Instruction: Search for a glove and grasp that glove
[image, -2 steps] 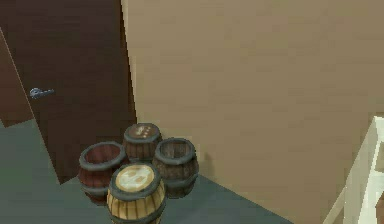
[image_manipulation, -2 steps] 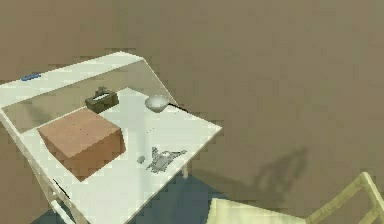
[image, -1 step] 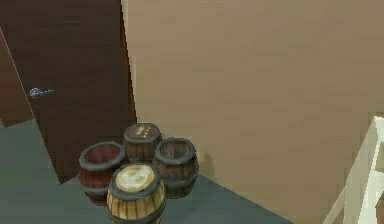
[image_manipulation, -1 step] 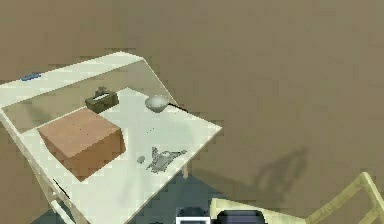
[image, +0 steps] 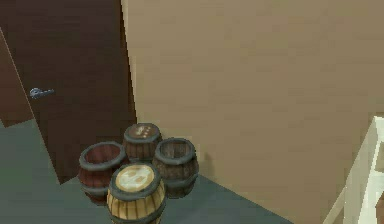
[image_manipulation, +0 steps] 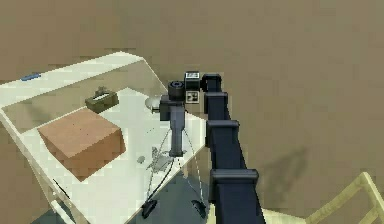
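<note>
On the white worktop (image_manipulation: 125, 72) an olive lump (image_manipulation: 100, 100), too small to call a glove, lies just beyond a brown box (image_manipulation: 82, 142). The pincer (image_manipulation: 160, 175) hangs right of both, and I cannot tell whether it holds anything.

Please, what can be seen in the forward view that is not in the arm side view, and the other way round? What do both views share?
Forward view: a dark door with a handle, and four barrels standing close together on the floor near it. Arm side view: the arm and gripper, and a white table that carries a brown box and a small dark thing. Shared: a plain brown wall; the pale edge at the forward view's right may be that table.
</note>
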